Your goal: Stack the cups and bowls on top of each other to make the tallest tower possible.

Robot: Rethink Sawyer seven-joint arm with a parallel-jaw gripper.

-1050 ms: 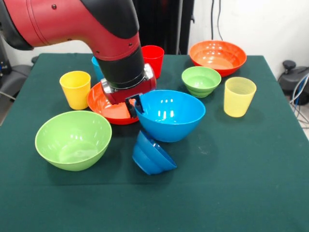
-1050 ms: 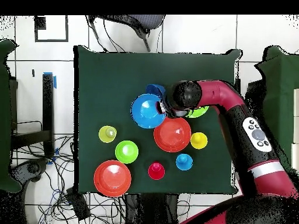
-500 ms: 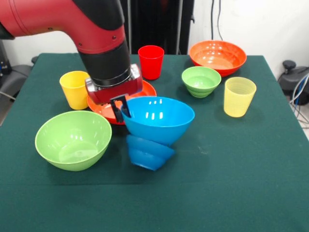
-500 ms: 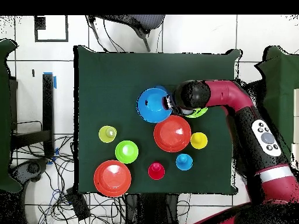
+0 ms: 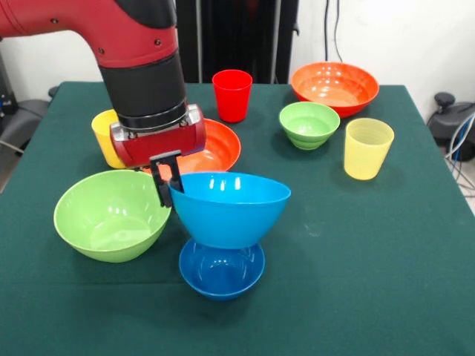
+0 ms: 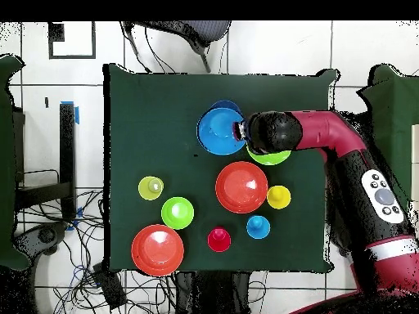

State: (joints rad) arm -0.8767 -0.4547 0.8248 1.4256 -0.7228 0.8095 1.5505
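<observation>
My gripper point(image 5: 169, 180) is shut on the rim of the big blue bowl point(image 5: 228, 211), one finger inside and one outside. The bowl hangs upright right over the small dark blue bowl point(image 5: 221, 270), which stands upright; I cannot tell whether they touch. In the overhead view the gripper point(image 6: 241, 131) holds the blue bowl point(image 6: 219, 131), which hides the small one. The big green bowl point(image 5: 111, 213) sits to the left. An orange-red bowl point(image 5: 215, 148) lies behind the gripper. No tower stands on the table.
Behind the arm stand a yellow cup point(image 5: 102, 133), partly hidden, and a red cup point(image 5: 231, 94). To the right are a second orange-red bowl point(image 5: 334, 87), a small green bowl point(image 5: 309, 124) and a ribbed pale yellow cup point(image 5: 367, 147). A light blue cup point(image 6: 258, 226) shows only from overhead.
The gripper has carried the big blue bowl toward the table's front and over the small dark blue bowl. That small bowl went from lying tipped on its side to standing upright.
</observation>
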